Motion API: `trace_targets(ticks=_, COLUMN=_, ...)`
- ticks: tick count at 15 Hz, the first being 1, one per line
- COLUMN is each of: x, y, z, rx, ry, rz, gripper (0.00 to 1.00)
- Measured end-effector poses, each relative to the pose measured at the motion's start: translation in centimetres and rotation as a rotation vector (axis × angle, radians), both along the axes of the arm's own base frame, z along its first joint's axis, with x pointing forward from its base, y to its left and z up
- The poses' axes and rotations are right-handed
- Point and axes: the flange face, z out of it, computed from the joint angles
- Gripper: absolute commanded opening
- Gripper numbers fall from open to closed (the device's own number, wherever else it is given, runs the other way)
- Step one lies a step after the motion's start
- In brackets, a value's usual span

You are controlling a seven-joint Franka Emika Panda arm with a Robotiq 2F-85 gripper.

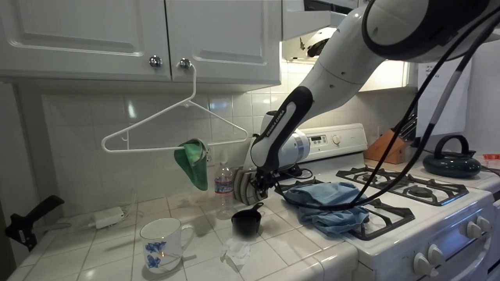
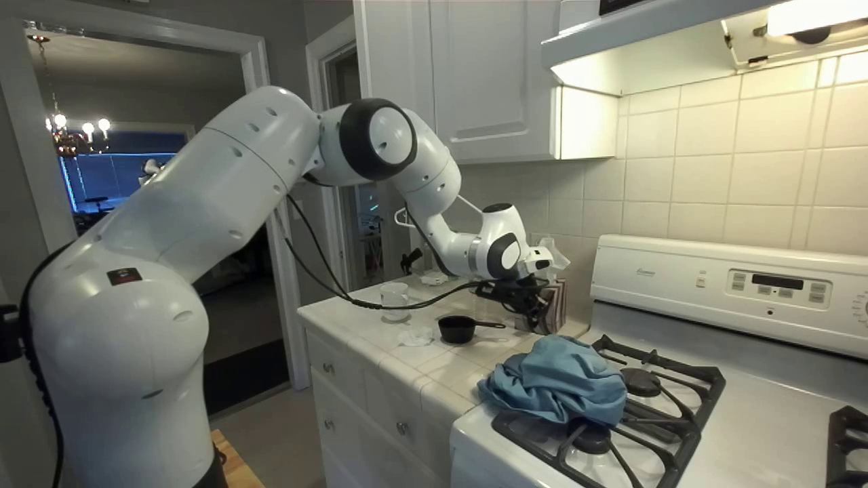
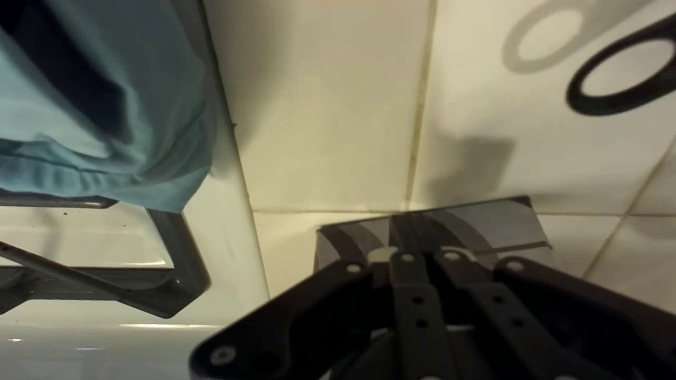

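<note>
My gripper shows in both exterior views [image 1: 261, 190] [image 2: 536, 317], low over the counter beside a striped tissue box [image 1: 240, 185] [image 2: 557, 305]. In the wrist view, my fingertips [image 3: 414, 228] are together in front of the box [image 3: 499, 224], with nothing visible between them. I cannot tell whether they touch it. White tissue [image 2: 560, 255] sticks up above the box. A small black pot [image 1: 245, 221] [image 2: 457, 330] stands near the gripper; its ring-ended handle [image 3: 607, 105] shows in the wrist view. A crumpled blue cloth [image 1: 332, 195] [image 2: 556, 383] [image 3: 158, 132] lies on the stove.
A floral mug [image 1: 162, 246], a plastic bottle [image 1: 224, 191] and a crumpled tissue [image 1: 237, 251] are on the counter. A white hanger [image 1: 148, 149] with a green cloth [image 1: 194, 166] hangs from a cabinet knob. A kettle [image 1: 451, 164] and knife block [image 1: 386, 147] stand beyond the stove [image 2: 780, 407].
</note>
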Motion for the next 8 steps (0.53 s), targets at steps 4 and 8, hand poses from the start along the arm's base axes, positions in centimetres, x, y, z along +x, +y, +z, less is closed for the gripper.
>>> trace_targets(ticks=4, x=2.6, y=-1.2, z=-0.5, rx=-0.018, ry=-0.036, rz=-0.009, gripper=0.00)
trace_targets(ticks=8, x=4.7, y=-0.3, z=-0.1, rx=-0.012, ry=-0.045, rz=0.002, gripper=0.00)
